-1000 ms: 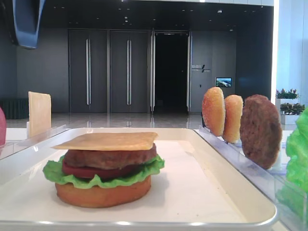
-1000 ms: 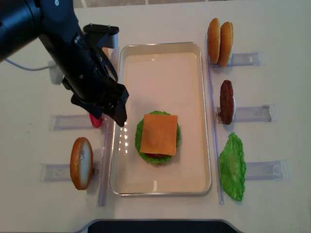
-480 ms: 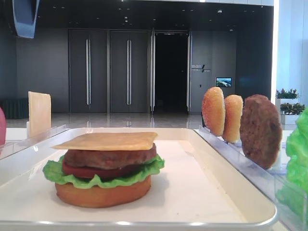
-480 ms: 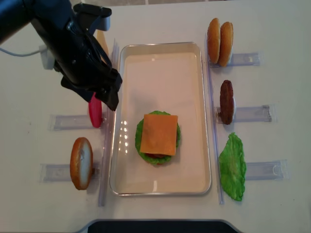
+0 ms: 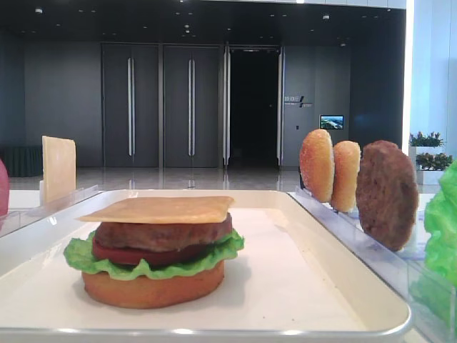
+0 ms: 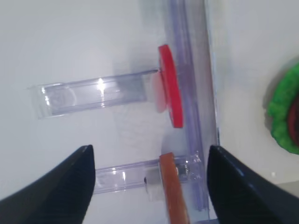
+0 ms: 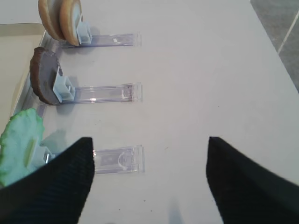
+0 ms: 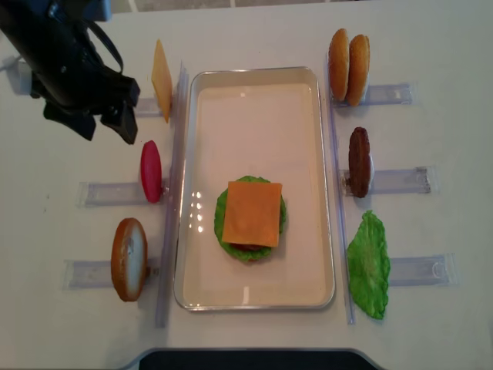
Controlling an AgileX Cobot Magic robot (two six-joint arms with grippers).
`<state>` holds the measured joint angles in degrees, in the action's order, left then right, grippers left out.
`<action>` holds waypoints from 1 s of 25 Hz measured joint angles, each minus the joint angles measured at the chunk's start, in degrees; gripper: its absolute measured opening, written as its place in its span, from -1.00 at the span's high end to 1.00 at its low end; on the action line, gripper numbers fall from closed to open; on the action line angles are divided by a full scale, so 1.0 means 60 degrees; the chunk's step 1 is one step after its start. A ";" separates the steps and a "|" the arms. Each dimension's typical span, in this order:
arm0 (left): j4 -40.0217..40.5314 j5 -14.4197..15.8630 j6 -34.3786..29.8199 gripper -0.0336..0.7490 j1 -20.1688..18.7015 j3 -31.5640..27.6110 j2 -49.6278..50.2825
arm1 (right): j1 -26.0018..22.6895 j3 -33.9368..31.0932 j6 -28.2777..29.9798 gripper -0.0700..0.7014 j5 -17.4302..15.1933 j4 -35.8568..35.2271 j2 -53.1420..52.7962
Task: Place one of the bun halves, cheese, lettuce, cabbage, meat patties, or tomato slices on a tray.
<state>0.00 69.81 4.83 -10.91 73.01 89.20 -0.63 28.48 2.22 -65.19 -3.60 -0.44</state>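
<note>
A flat, square, pale orange cheese slice caps the stack at the middle of the glossy white tray, over a rough brown patty, a red tomato slice and ruffled lettuce. The bottom bun is hidden from above. At ten o'clock the left gripper hangs with its jaws apart and empty. The right gripper is cut off, its dark fingers spread.

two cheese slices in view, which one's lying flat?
The cheese topping the stack on the tray lies flat. The other slice stands on edge in a clear holder left of the tray.
</note>
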 joint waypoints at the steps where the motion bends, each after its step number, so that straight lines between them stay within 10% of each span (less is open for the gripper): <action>1: 0.0000 0.0000 -0.0046 -0.53 0.0268 0.0000 0.0000 | 0.0000 0.0000 0.0000 -0.50 0.0000 0.0000 0.0000; 13: 0.0000 0.0000 -0.0575 -0.53 0.3059 0.0000 0.0000 | 0.0000 0.0000 0.0000 -0.50 0.0000 0.0000 0.0000; 25: -0.0209 0.0000 -0.1035 -0.53 0.3536 -0.0267 -0.0812 | 0.0000 0.0000 0.0000 -0.50 0.0000 0.0000 0.0000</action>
<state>-1.25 69.81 -1.38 10.31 71.41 84.33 -0.63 28.48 2.22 -65.19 -3.60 -0.44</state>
